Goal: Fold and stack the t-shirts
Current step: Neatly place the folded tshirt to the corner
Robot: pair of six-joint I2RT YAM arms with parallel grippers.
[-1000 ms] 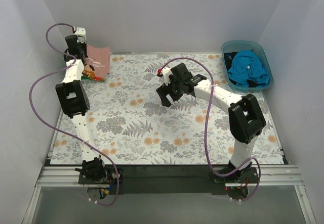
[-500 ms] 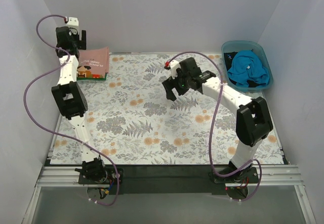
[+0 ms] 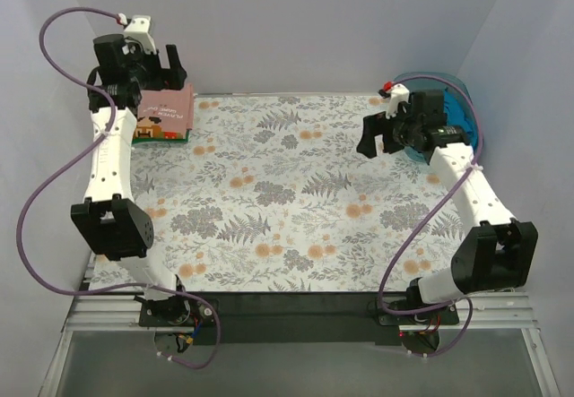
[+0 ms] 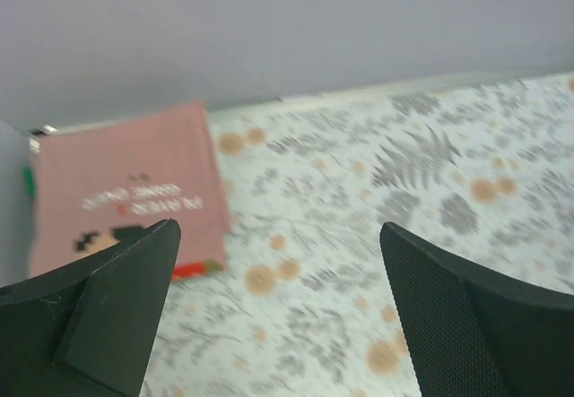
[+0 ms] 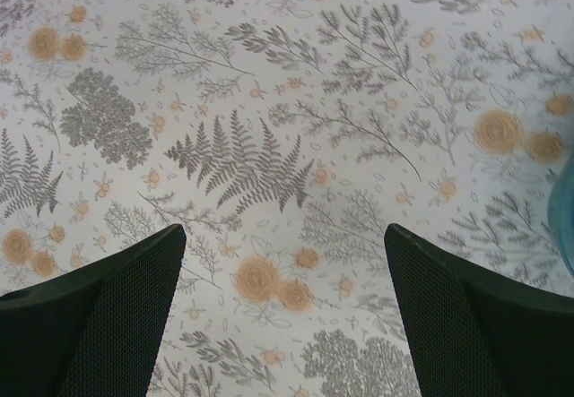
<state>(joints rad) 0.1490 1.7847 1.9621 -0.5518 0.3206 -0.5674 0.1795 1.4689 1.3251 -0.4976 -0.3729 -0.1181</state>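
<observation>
A folded dusty pink t-shirt [image 3: 167, 115] with a small printed graphic lies at the back left corner, on top of a green t-shirt edge [image 3: 160, 141]. My left gripper [image 3: 167, 65] is open and empty, raised above this stack. In the left wrist view the pink t-shirt [image 4: 126, 186] lies left of the open gripper [image 4: 278, 231]. The bright blue t-shirt [image 3: 452, 112] lies crumpled in the teal tub [image 3: 423, 78], partly hidden by my right arm. My right gripper [image 3: 378, 137] is open and empty, just left of the tub, above the floral covering [image 5: 285, 231].
The floral table covering [image 3: 287, 200] spans the table. The tub's teal edge [image 5: 567, 209] shows at the right of the right wrist view. Grey walls close in the back and sides.
My left arm has risen and swung back above the pink t-shirt stack. My right arm has moved from the table's middle to the right, up next to the tub.
</observation>
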